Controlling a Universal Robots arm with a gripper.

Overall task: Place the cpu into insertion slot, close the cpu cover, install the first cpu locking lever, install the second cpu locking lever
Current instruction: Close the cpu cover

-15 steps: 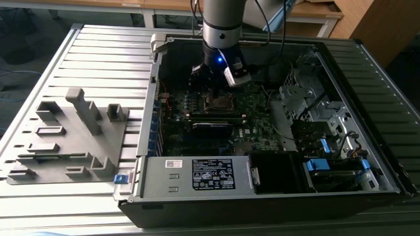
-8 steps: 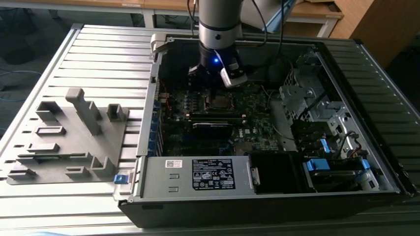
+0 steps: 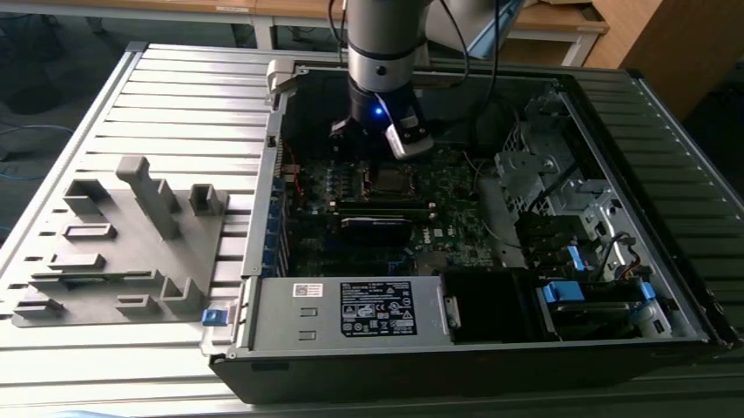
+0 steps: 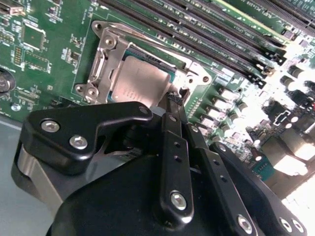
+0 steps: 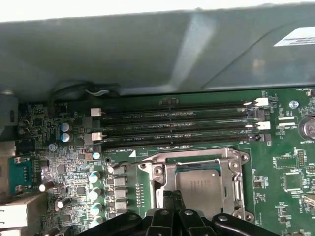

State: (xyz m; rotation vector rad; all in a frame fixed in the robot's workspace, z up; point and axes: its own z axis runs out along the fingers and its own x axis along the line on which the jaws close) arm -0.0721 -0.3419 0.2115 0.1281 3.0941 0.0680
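Note:
The cpu, a flat square chip with a dull grey metal top, lies in the insertion slot on the green motherboard. The cpu cover, a shiny silver frame, lies down around the chip's edges. A thin metal locking lever runs along the frame's side nearest the memory slots. My gripper stands at the socket's opposite edge. Its black fingers are pressed together, with the tips touching the frame's rim. They pinch nothing.
Empty black memory slots run beside the socket. The computer case wall rises behind them. A power supply box with a white label, drive bays and cables crowd the case. A grey fixture block sits on the slatted table.

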